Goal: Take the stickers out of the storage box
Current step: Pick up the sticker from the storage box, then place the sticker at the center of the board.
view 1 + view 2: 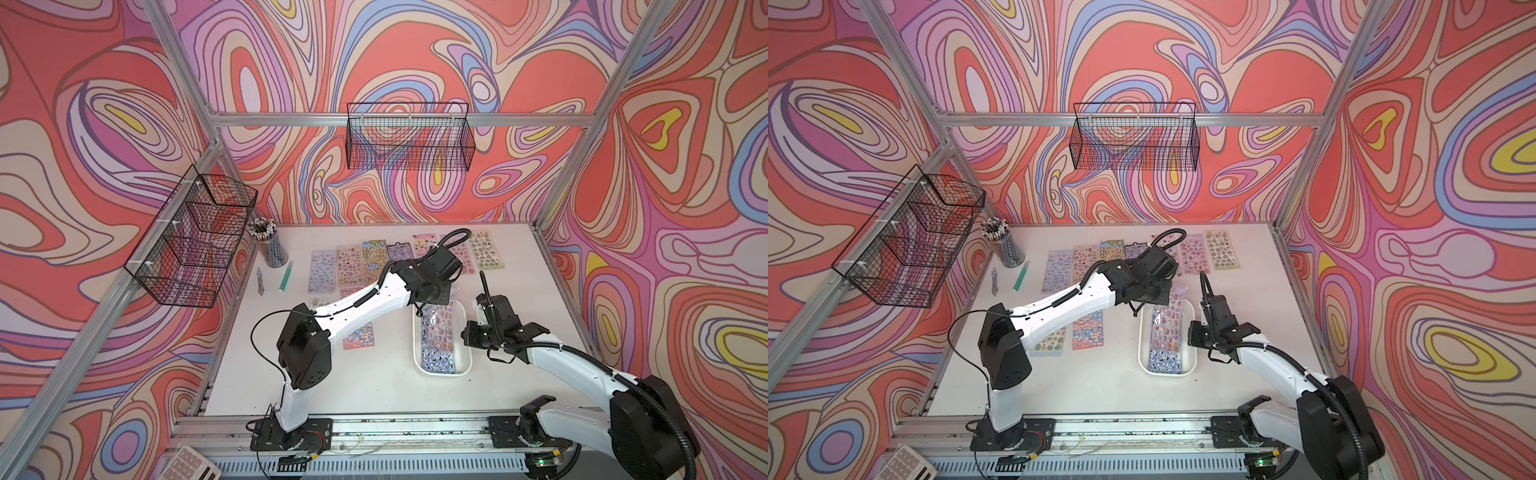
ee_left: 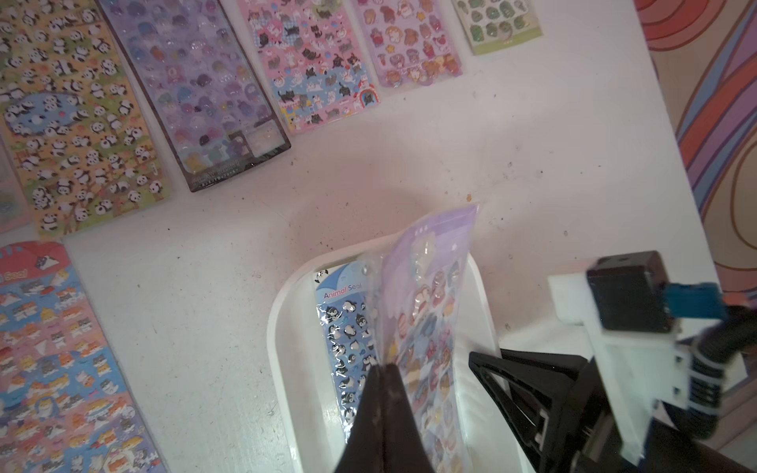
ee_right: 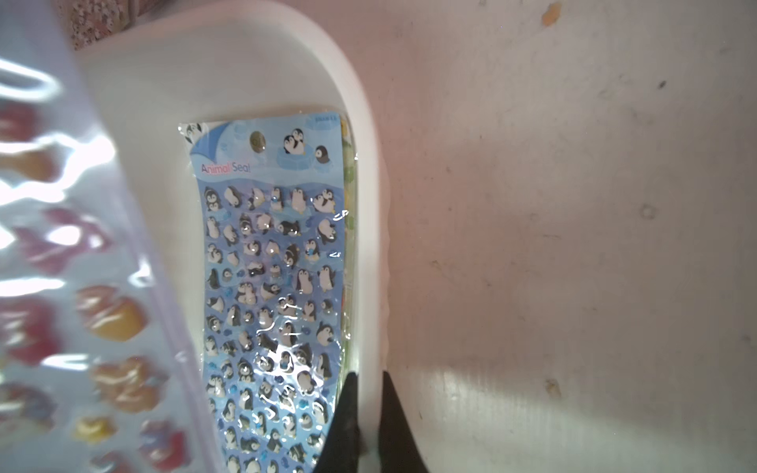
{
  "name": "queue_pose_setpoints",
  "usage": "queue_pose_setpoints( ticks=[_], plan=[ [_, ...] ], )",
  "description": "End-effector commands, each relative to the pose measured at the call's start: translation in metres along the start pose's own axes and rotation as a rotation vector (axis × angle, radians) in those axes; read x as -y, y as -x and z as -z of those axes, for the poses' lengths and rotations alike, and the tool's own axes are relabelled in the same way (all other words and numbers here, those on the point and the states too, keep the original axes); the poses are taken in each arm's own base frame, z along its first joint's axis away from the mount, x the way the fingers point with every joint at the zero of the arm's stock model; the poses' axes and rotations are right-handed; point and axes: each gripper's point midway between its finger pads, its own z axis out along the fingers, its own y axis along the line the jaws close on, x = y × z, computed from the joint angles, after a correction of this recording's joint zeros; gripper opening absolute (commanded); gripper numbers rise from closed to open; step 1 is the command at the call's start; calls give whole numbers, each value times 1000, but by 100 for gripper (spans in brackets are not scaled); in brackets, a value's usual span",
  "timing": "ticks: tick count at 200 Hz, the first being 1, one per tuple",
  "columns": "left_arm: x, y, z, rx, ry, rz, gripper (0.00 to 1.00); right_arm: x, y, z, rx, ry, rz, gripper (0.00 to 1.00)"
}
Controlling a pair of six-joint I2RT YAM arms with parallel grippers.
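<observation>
Left wrist view: the left gripper [image 2: 385, 367] has its jaws pressed narrow together, pinching one long edge of a purple sticker sheet [image 2: 430, 303]. The glossy sheet rises tilted from the fingertips. Its far end stands above the far rim of the white storage box [image 2: 275, 327], and whether its near end has cleared the box cannot be told.

Just beside and below the fingertips, a blue penguin sheet [image 2: 348, 327] lies flat on the box floor. In the right wrist view, the edge of another sheet shows beneath it.

Close alongside, the right gripper [image 3: 368, 374] straddles the box's side wall, one finger inside and one outside, closed narrow on the rim. It seems to be pinning the box down.

To do this step well, the lift should probably go straight up until the whole sheet clears the rim, and only then swing away. The film looks slick and floppy, so the pinch needs to be firm and the motion slow. The penguin sheet may cling and ride along.

To the left of the box is bare white table [image 2: 368, 184], a likely landing spot. Farther still are the laid-out sheets [image 2: 73, 114], set side by side in a row.
</observation>
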Motion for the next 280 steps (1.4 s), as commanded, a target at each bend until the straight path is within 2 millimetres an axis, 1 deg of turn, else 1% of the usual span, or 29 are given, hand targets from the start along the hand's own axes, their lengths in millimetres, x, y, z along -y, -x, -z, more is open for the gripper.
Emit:
queue_pose_setpoints(
  ticks=[1,29,48,77,96,102,114,135,155,187,210,236,280],
  plan=[
    [-3,15,35,34,-26,-2,0,0,-2,-2,-4,8,-1,0],
    [-18,17,54,39,-47,27,0,0,-2,-2,-5,8,-1,0],
    [-40,16,61,36,-51,65,0,-2,-1,-1,0,17,3,0],
    [-77,9,67,24,-70,135,0,-4,1,1,12,26,9,0],
    [-96,4,62,28,-125,171,0,-6,1,0,9,36,13,0],
    [-102,0,58,22,-135,177,0,-7,1,0,9,41,14,0],
    [-120,-7,47,-2,-124,212,0,-8,1,-1,5,45,16,0],
    [-140,-20,24,-41,-131,250,0,-8,2,0,0,43,22,0],
    [-153,-28,4,-59,-121,255,0,-8,2,0,-3,43,28,0],
    [-172,-31,-22,-65,-88,236,0,-10,1,0,-9,52,31,0],
    [-184,-32,-37,-75,-84,253,0,-11,1,0,-10,55,34,0],
    [-193,-33,-52,-90,-62,247,0,-10,0,-1,-15,56,33,0],
    [-200,-39,-78,-117,-65,295,0,-10,0,-3,-19,52,33,0]
  ],
)
